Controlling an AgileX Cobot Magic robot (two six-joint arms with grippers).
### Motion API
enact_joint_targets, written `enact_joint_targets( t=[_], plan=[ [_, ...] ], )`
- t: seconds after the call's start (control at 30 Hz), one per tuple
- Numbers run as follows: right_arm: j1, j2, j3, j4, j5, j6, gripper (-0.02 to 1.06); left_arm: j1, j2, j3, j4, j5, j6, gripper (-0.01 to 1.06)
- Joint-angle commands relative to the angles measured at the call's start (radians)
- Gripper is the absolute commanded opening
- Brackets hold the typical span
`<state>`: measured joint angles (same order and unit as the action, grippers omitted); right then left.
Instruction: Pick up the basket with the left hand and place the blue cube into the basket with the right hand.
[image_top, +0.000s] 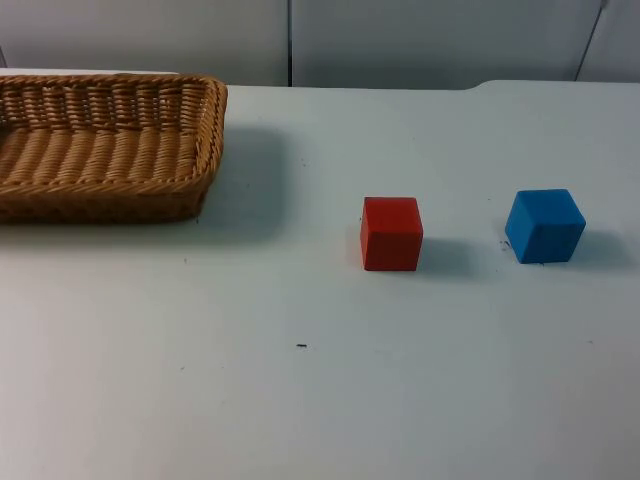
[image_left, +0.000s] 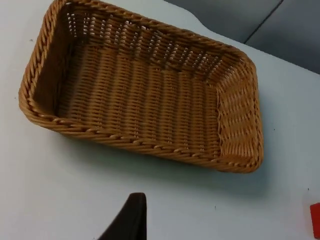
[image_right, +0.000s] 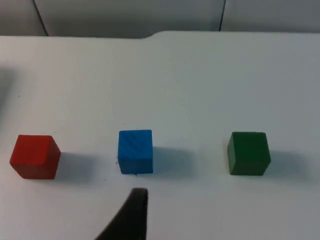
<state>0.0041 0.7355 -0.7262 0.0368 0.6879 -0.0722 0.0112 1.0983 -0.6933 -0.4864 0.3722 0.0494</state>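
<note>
On your worktop (image_top: 300, 400) the near stretch is bare white surface, marked by a small dark speck (image_top: 301, 347). Beyond it, you have the red cube (image_top: 391, 233) standing flat near the middle, and the blue cube (image_top: 544, 226) to its right, apart from it and turned a little so that one corner faces you. The right wrist view shows you three cubes in a row: red, blue, and a green cube (image_right: 248, 153) on the far side of the blue one, all well separated and none touching. The right hand (image_right: 131, 217) hangs above the worktop just short of the blue cube, with one black fingertip visible; you cannot tell whether it is open or closed. The left hand (image_left: 128, 220) hovers above the worktop just short of the long near rim of the basket (image_top: 110, 185), and its state cannot be told either. The wicker basket sits flat on the worktop at the far left, well apart from the cubes, with nothing inside it. Behind everything, the worktop ends at the grey partition wall (image_top: 400, 40).
</note>
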Motion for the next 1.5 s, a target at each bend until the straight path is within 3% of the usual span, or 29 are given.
enact_joint_targets(
  t=[0.0, 0.23, 0.3, 0.5, 0.7, 1.0, 1.47],
  plan=[
    [-0.007, 0.050, -0.017, 0.017, -0.021, -0.006, 1.04, -0.007, 0.061, -0.007, -0.079, -0.074, -0.004, 1.04],
    [-0.007, 0.119, -0.043, 0.021, -0.050, -0.009, 1.04, -0.007, 0.233, -0.007, -0.261, -0.168, -0.004, 1.04],
    [-0.007, 0.119, -0.044, 0.021, -0.097, -0.014, 1.04, -0.007, 0.331, -0.010, -0.329, -0.202, -0.004, 1.04],
    [-0.007, 0.119, -0.045, 0.021, -0.172, -0.014, 1.04, -0.007, 0.506, -0.088, -0.356, -0.204, -0.004, 1.04],
    [-0.007, 0.121, -0.045, 0.014, -0.249, -0.014, 1.04, -0.022, 0.657, -0.196, -0.473, -0.167, -0.004, 1.04],
    [-0.007, 0.187, -0.045, 0.016, -0.242, -0.017, 1.04, -0.065, 0.816, -0.298, -0.659, -0.213, -0.004, 1.04],
    [-0.007, 0.197, -0.045, 0.020, -0.260, -0.017, 1.04, -0.065, 0.908, -0.306, -0.840, -0.264, -0.006, 1.04]
  ],
)
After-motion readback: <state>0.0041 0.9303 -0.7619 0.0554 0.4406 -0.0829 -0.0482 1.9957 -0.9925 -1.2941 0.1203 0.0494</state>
